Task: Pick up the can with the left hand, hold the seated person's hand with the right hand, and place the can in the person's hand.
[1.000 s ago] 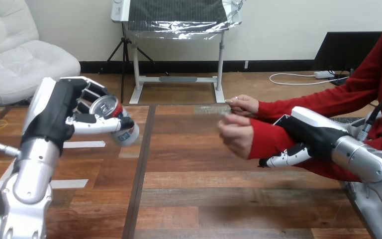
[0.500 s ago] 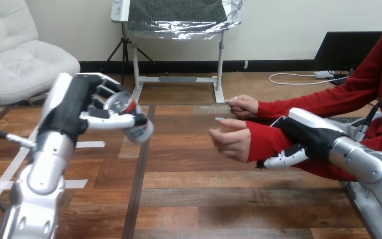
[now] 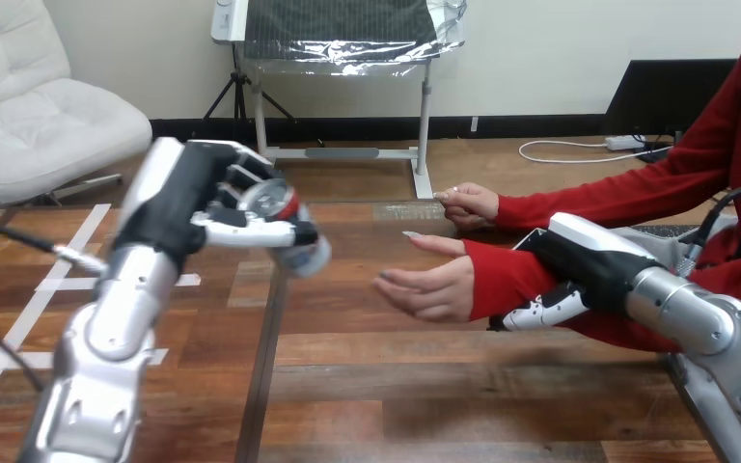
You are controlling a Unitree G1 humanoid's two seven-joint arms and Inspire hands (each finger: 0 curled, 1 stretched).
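**Inspector:** Now, the can. Where is it?

**Assistant:** The can (image 3: 294, 230) is in the left robot hand (image 3: 193, 198), raised clear of the tabletop (image 3: 444, 386) over its left half. It is tilted, with its silver top turned up toward the camera and its base pointing down to the right.

**Inspector:** State of that grip?

**Assistant:** Closed on the can. The fingers (image 3: 236, 183) curl round its far side and the thumb (image 3: 251, 231) lies across its near side. The silver forearm (image 3: 121, 318) rises from the lower left edge.

**Inspector:** And the right robot hand?

**Assistant:** The right robot hand (image 3: 589, 265) lies over the person's forearm (image 3: 516, 280), on the red sleeve just behind the wrist. Its own fingers (image 3: 540, 309) curl in beneath the sleeve, so it grips the forearm.

**Inspector:** The person's hands?

**Assistant:** The person's nearer hand (image 3: 425, 287) is held out above the tabletop, thumb up, with its fingers straight and pointing left toward the can.

**Inspector:** Contact between can and palm?

**Assistant:** They are apart. The can's base is near the person's fingertips, to their left and a little higher.

**Inspector:** Anything further?

**Assistant:** The person's farther hand (image 3: 468, 203) is at the tabletop's far edge, behind the open one, with its fingers loosely bent.
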